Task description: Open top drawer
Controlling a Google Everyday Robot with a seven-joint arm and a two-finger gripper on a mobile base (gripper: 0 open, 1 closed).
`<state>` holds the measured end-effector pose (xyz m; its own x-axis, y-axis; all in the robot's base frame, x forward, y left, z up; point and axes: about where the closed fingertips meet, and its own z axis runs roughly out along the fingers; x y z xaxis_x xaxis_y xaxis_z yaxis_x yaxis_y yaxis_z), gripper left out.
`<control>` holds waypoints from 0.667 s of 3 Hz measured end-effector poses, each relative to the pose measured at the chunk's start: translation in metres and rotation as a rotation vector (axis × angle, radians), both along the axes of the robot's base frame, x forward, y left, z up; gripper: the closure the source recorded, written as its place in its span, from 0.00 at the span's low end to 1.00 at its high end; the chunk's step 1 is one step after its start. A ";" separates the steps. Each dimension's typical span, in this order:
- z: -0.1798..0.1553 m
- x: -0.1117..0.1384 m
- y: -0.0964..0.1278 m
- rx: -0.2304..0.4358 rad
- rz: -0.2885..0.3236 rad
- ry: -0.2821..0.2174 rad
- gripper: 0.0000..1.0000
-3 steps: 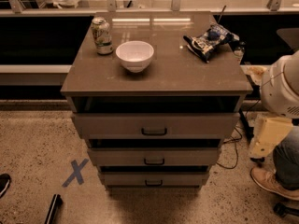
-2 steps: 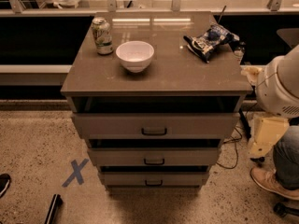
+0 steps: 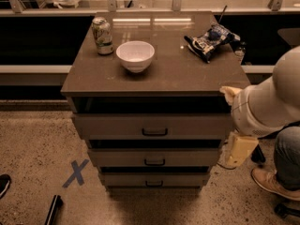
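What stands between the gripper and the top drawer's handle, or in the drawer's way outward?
Nothing visible does. The gripper hangs beside the cabinet's right side. The top drawer has its handle uncovered, with only floor in front. The bowl, can and bag sit above, on the cabinet.

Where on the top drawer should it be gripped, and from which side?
Grip the top drawer by its small dark loop handle, centred on the flat front, coming straight in from the front: the horizontal loop is the only part that sticks out. The end effector hangs right of the cabinet, away from the handle.
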<state>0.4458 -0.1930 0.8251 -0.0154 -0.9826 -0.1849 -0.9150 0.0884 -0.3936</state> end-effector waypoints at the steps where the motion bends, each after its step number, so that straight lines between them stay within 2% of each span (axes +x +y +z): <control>1: -0.039 0.010 0.012 0.039 0.029 -0.019 0.00; 2: -0.092 0.015 0.030 0.061 0.071 -0.006 0.00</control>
<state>0.4610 -0.1630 0.7335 0.0550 -0.9681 -0.2446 -0.9176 0.0476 -0.3947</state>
